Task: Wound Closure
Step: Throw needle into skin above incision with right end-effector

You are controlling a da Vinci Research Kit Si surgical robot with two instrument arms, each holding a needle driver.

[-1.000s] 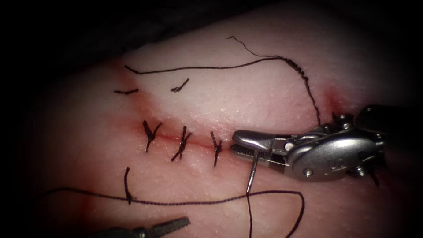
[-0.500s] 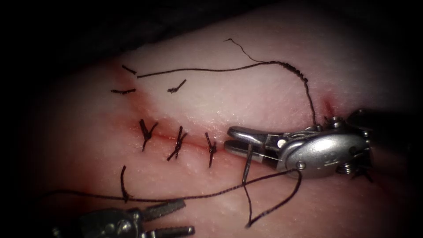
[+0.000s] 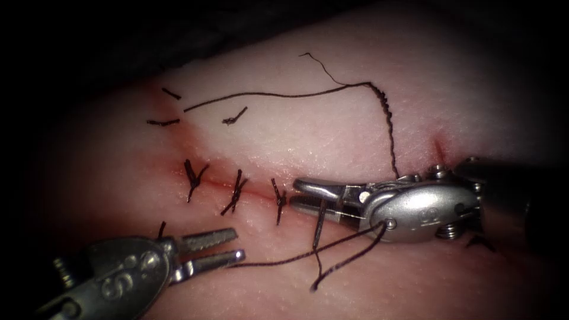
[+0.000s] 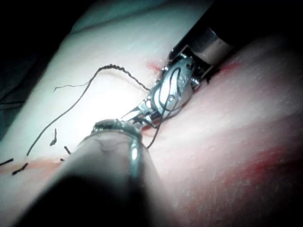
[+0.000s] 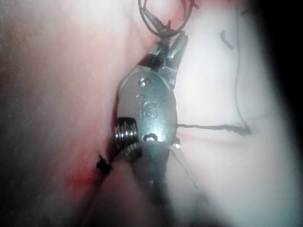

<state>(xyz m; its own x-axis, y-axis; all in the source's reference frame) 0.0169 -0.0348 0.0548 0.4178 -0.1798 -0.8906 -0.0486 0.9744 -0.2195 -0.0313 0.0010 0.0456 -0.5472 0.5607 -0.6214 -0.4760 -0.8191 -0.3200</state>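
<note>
- Left hand [image 3: 228,249]: low at the left of the endoscope view, below the cut, its two toothed halves apart and holding nothing; a run of thread [image 3: 278,261] lies just off its tips. Risk: closing here could catch the thread and drag the line.
- Cut [image 3: 213,184]: crosses the tissue [image 3: 332,136] from left to right, with three dark stitches [image 3: 236,192] across it and red fluid [image 3: 195,178] along its line; short cut ends of thread [image 3: 236,117] lie above. Risk: a pull on the thread could strain the nearest stitch.
- Needle [image 3: 319,225]: clamped near one end in the right hand [image 3: 299,197], hanging down below the cut, free of the tissue. Risk: gripped so near its end, it could swivel in the clamp.
- Thread around the right hand: loops under it and climbs away above. Risk: it could snag on the wrist.
</note>
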